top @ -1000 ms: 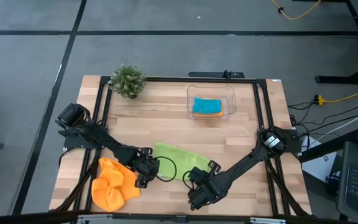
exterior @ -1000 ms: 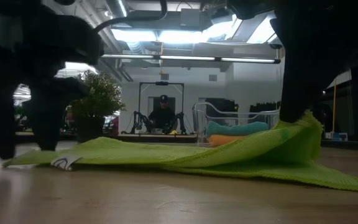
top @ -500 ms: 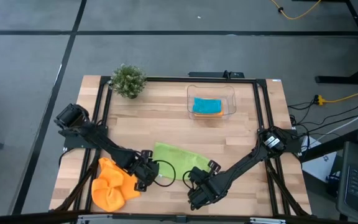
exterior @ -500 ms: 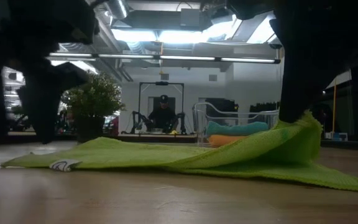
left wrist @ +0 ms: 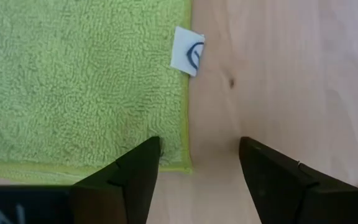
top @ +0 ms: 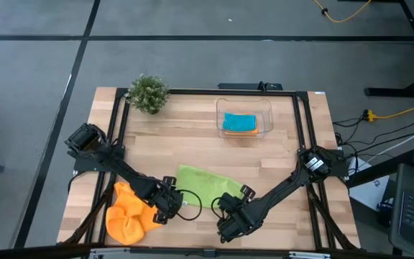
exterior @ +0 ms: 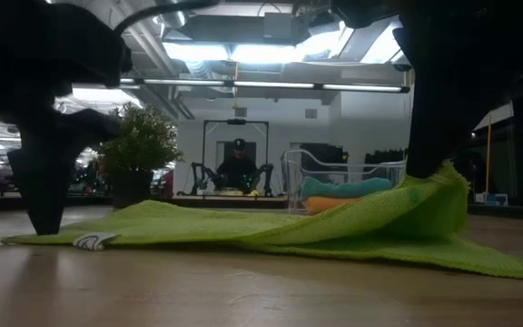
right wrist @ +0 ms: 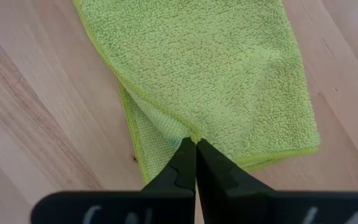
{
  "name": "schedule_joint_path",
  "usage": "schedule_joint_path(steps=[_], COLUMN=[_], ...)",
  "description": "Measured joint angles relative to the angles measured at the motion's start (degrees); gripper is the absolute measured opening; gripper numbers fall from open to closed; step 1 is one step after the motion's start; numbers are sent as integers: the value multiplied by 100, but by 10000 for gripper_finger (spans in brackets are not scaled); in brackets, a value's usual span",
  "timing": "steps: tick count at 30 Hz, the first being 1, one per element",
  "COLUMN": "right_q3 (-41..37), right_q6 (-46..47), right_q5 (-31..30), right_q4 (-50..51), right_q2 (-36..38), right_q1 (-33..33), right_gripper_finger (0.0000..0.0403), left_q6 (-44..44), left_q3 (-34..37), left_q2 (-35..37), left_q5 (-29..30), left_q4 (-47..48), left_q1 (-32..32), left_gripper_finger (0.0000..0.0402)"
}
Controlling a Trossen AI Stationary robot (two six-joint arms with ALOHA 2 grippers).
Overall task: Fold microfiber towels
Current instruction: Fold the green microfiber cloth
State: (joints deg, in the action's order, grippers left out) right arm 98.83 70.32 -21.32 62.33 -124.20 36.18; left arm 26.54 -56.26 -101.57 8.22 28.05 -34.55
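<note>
Right now the lime green towel (top: 204,185) lies spread on the wooden table (top: 192,140), towards its front edge and between the two arms. The right gripper (right wrist: 196,151) has its fingers pressed together on one edge of that towel — the right wrist view shows the hem bunched between the tips and a fold of cloth drawn up. In the low view the same side of the towel rises off the table into a peak under the dark arm (exterior: 429,195), while the rest lies flat.

The left gripper (left wrist: 194,163) is at the towel's opposite corner with its fingers spread wide, one fingertip (left wrist: 143,163) over the green cloth and the other over bare wood. The corner's hem sits between them, and a small white tag (left wrist: 187,51) with a blue mark sticks out from the towel's edge just beyond. Nothing is held in this gripper.

Beside the left arm, at the table's front left, an orange towel (top: 126,215) lies in a crumpled heap. At the back of the table a clear plastic tub (top: 244,117) holds a teal blue towel (top: 238,121) lying on an orange one — only its edge shows. A small potted plant (top: 149,93) stands at the back left corner.
</note>
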Motion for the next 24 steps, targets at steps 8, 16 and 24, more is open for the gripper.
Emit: schedule_joint_path(steps=[8,16,24], right_q3=[0,0,0], right_q6=[4,7,8], right_q5=[0,0,0], right_q4=[-26,-31,-31], right_q2=[0,0,0], right_q1=[0,0,4], right_gripper_finger=[4,4,4], left_q6=[64,110,202], left_q3=[-27,-27,-22], left_q2=[-226,-226,-141], left_q5=[-19,25,84], left_q4=[-1,164,225], left_q1=[77,276,383], left_gripper_finger=[214,93,3])
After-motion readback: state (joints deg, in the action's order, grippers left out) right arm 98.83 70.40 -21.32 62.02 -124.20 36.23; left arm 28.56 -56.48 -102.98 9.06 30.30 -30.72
